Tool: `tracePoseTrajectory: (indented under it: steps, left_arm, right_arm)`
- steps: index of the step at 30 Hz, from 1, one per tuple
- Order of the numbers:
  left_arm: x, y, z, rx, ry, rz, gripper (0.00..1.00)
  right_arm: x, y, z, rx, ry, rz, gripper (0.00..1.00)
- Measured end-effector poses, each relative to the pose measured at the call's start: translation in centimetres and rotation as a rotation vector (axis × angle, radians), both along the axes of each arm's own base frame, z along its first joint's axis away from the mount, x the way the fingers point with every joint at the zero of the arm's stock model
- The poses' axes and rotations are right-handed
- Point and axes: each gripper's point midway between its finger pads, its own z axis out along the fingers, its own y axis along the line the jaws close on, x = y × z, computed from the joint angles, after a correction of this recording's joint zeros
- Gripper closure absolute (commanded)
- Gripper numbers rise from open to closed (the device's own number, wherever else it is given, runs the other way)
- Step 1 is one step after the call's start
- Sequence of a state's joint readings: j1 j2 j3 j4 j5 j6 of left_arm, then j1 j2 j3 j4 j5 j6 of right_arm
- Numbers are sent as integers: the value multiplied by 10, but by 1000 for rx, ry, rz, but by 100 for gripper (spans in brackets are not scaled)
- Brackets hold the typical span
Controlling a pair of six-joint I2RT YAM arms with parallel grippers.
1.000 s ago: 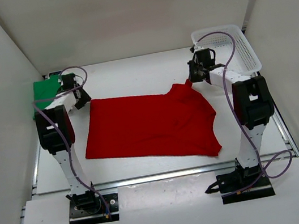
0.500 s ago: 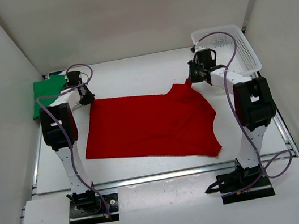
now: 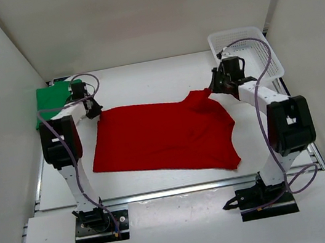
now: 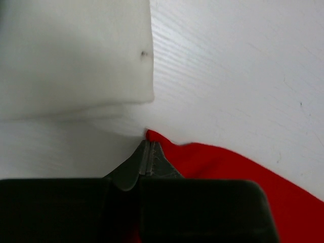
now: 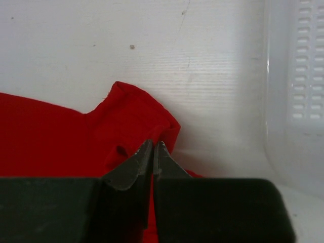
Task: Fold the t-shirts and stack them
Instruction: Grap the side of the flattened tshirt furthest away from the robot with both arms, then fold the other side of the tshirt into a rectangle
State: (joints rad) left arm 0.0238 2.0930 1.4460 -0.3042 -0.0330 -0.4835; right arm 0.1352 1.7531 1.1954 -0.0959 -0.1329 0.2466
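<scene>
The red t-shirt (image 3: 162, 137) lies spread across the white table (image 3: 143, 81), with 2 arms reaching to its far edge: the left gripper (image 3: 93, 111) at the far-left corner, the right gripper (image 3: 213, 86) at the bunched far-right sleeve. A green t-shirt (image 3: 46, 100) sits far left, and a white mesh basket (image 3: 262, 48) sits far right.

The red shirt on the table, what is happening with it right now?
The robot holds the red shirt, which lies spread on the table, not yet folded. The left end effector is shut on its far left corner, the right end effector on its far right sleeve. A green shirt lies at the far left, and a white basket stands at the far right.
</scene>
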Motion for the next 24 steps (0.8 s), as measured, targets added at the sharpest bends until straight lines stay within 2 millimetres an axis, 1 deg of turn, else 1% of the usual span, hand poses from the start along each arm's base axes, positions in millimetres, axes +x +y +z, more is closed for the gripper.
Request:
tracePoseTrajectory:
  steps: [3,5,10,13,17,19,21,24]
  left_arm:
    - [-14,-1,11,-31,-17,11,100]
    - [-24,2,26,-57,-48,26,100]
    - [-51,16,74,-116,-178,78,100]
    - [-75,26,89,-144,-238,115,100]
    - [-110,32,90,-180,-268,161,100]
    - [-122,31,86,-190,-269,168,100]
    - [-132,28,83,-200,-267,172,100]
    - [-142,25,78,-210,-266,172,100]
  right_arm:
    - [-24,-1,12,26,-16,-14,100]
    - [-43,0,19,41,-32,-22,100]
    - [-103,-3,30,77,-62,-41,100]
    - [-131,-8,39,86,-90,-53,100]
    - [-158,-11,55,81,-142,-47,100]
    - [-174,-4,60,74,-166,-18,100]
    - [-192,7,58,57,-167,20,100]
    - [-216,21,47,29,-130,71,100]
